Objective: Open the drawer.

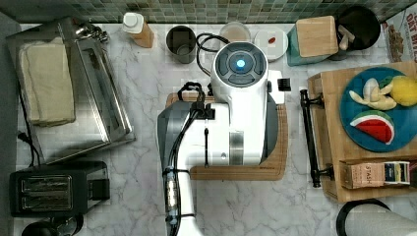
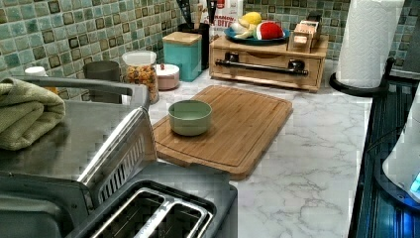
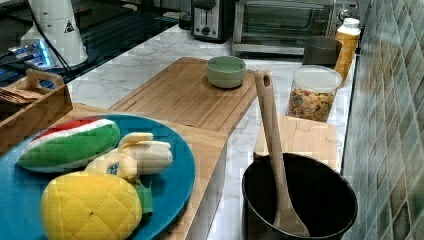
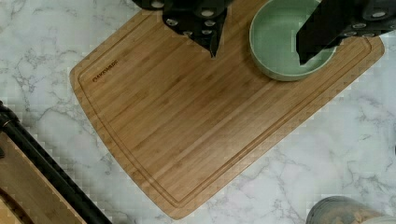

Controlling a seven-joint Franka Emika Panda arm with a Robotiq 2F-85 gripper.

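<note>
Gripper [image 4: 257, 44] part open, empty, above cutting board [image 4: 196, 121] near bowl [image 4: 280, 42]; drawer [image 4: 28, 186] shut, well apart beyond board edge.

white arm [image 1: 236, 123] with grey joints – a blue-lit round cap, black cable strapped alongside, black screw-studded claw [image 4: 257, 39].

a shallow light-wood drawer [image 2: 267, 62] with a long black bar handle [image 2: 262, 66] sits closed in its wooden stand, at the top view's right.
</note>
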